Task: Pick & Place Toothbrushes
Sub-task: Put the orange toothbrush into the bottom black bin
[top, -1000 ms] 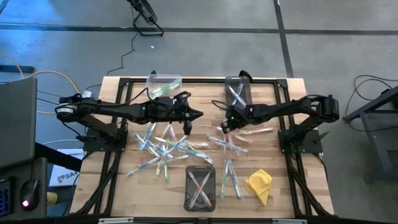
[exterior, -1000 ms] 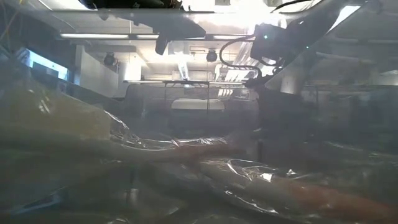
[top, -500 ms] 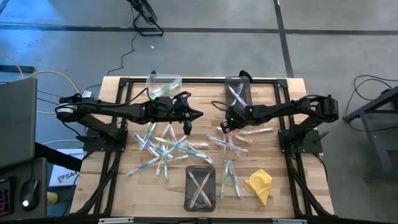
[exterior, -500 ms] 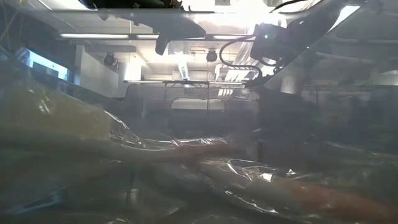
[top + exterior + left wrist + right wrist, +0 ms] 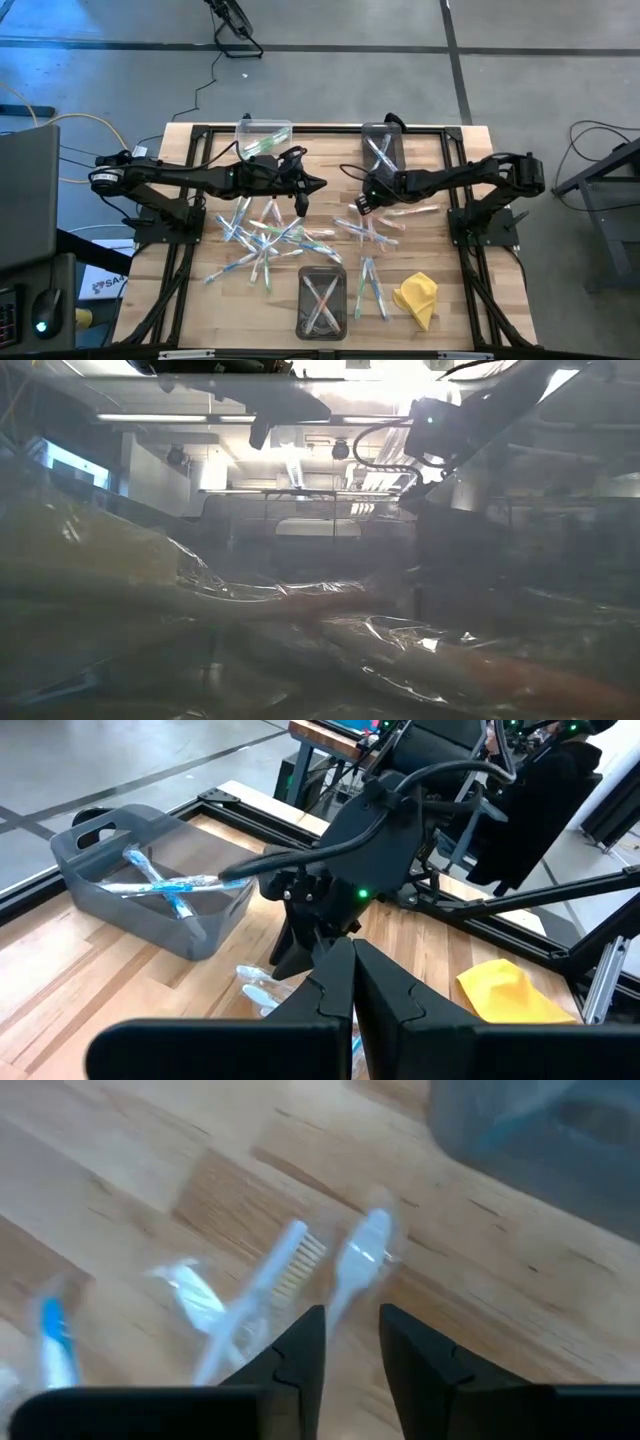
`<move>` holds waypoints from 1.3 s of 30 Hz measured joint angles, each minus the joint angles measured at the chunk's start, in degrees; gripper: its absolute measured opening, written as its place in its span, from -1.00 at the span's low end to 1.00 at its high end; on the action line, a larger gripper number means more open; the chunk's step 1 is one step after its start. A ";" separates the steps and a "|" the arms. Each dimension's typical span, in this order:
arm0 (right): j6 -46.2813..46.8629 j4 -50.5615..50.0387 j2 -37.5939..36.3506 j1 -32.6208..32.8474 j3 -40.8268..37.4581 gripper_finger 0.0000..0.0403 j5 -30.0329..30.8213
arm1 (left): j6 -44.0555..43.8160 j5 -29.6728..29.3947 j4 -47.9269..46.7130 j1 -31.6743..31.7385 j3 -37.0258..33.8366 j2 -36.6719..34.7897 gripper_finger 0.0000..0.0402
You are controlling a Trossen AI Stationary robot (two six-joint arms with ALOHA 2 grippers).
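Above the table, in the high view, the toothbrushes [image 5: 270,240] lie scattered over the middle of the wood, with more just below the right gripper [image 5: 362,203] and a few already in the bin at the near edge [image 5: 323,302]. The left gripper [image 5: 301,196] hangs over the upper edge of the pile; the brushes cross one another so thickly that a pinch there could catch two at once or flick a neighbour aside. From table height, crinkled clear film fills most of the low view, so neither the brushes nor the right claw can be made out, only the dark left claw and the right arm overhead. Past the left wrist, the left arm's own fingers [image 5: 335,982] sit pressed together with nothing between them, the grey bin [image 5: 110,855] with blue brushes lies beyond, and the right arm's body hides much of the pile. Past the right wrist, the fingers [image 5: 300,1345] stand slightly apart, just over a white toothbrush [image 5: 355,1265] lying beside another on the wood; whether they touch it I cannot tell, the brushes being blurred. A narrow gap like this could straddle badly and push the brush away, I judge.
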 joint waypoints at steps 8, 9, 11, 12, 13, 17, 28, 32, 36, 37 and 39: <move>2.84 6.88 0.00 0.00 -4.16 -0.30 0.14 | 0.00 -0.02 0.00 0.00 0.00 0.00 -1.00; 3.01 8.51 0.00 0.02 -4.64 -0.29 -0.18 | 0.01 -0.02 0.00 0.00 0.00 0.02 -1.00; 3.23 10.19 0.00 0.04 -5.21 -0.28 -0.75 | 0.00 -0.02 0.00 0.00 0.00 0.02 -1.00; 3.23 10.32 0.00 0.04 -5.22 -0.28 -1.01 | 0.00 -0.02 0.00 0.00 0.00 0.00 -1.00; 3.23 10.42 0.00 0.04 -5.22 -0.28 -1.14 | 0.00 -0.02 0.00 0.00 0.00 0.02 -1.00; 3.21 10.25 -0.50 0.04 -5.23 -0.32 -1.40 | 0.00 -0.02 0.00 0.00 0.00 0.02 -1.00; -3.13 9.64 -6.27 0.04 -5.16 -0.49 -6.75 | 0.07 -0.04 -0.35 0.00 0.00 0.02 -1.00; -4.79 8.22 -5.21 0.15 -5.16 -0.51 -7.14 | 0.50 -0.05 -0.37 0.00 0.00 0.02 -1.00; -4.77 7.24 -3.00 0.78 -5.27 -0.49 -6.94 | 0.56 -0.05 -0.37 0.00 0.00 0.02 -1.00; -4.77 7.54 -2.54 1.04 -5.21 -0.48 -6.79 | 0.60 -0.06 -0.37 0.00 0.00 0.02 -1.00; -4.80 7.68 -1.55 1.52 -5.20 -0.46 -6.64 | 0.63 -0.06 -0.37 0.00 0.00 0.02 -1.00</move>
